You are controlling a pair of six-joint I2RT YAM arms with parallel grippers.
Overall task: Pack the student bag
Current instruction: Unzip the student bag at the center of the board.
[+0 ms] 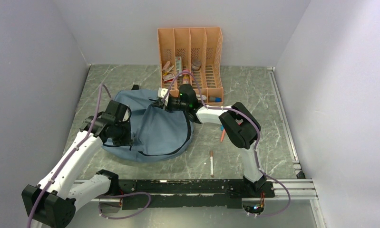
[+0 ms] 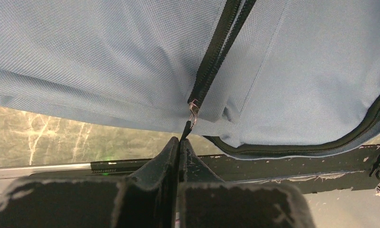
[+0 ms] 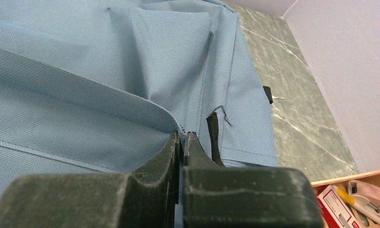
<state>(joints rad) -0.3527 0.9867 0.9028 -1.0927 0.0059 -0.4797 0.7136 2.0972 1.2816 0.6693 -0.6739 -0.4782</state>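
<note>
student bag [image 1: 150, 128]: 1 | orange file organizer [image 1: 191, 52]: 1 | loose pens [image 1: 211, 163]: 2 | arms [image 1: 78, 152]: 2

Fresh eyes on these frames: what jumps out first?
A blue backpack sprawls centre-frame with both claws shut on it. The left claw pinches the zipper pull near its front edge, and the right claw grips its fabric at the far edge. Behind it stands an orange file organizer.

Left gripper [image 2: 180, 141] — right gripper [image 3: 182, 138] (both clamped).
</note>
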